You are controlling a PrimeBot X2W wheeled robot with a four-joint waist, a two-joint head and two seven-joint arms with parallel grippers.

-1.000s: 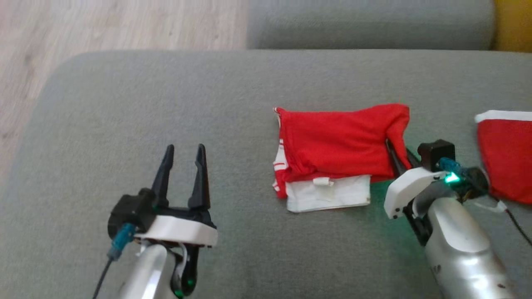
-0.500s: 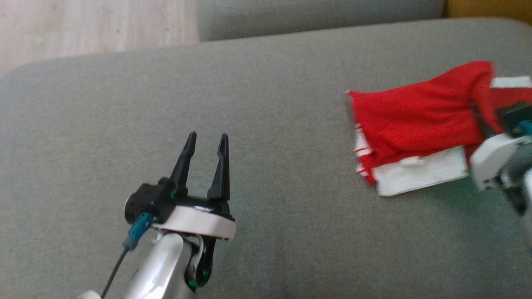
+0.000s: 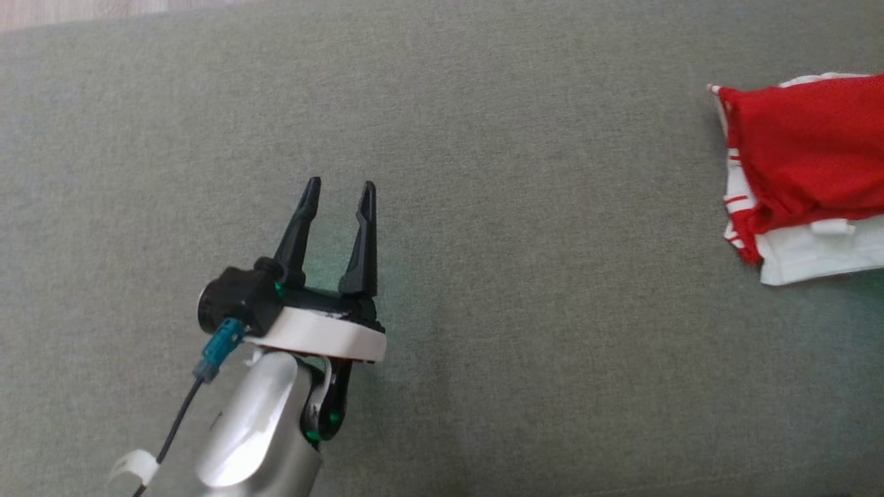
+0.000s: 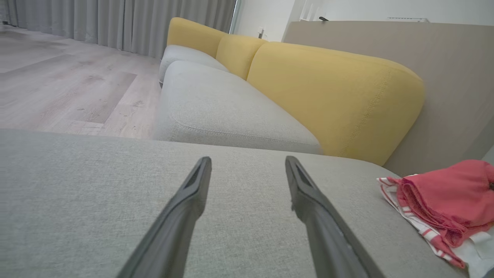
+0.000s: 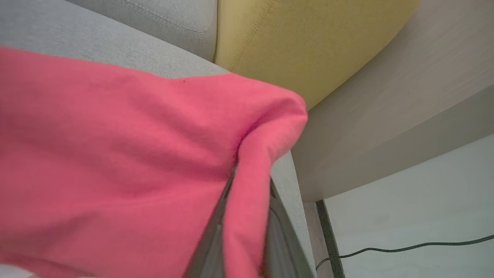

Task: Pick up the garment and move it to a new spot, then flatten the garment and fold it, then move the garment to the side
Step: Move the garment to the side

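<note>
Nearest, the left end effector [image 3: 341, 185] is held spread and empty above the grey sofa cushion [image 3: 483, 310]. The folded red-and-white garment [image 3: 808, 152] is found well to its right, slightly farther. A red fold of it is pinched by the right end effector [image 5: 251, 193], judged the nearer arm for the sideways move.
</note>
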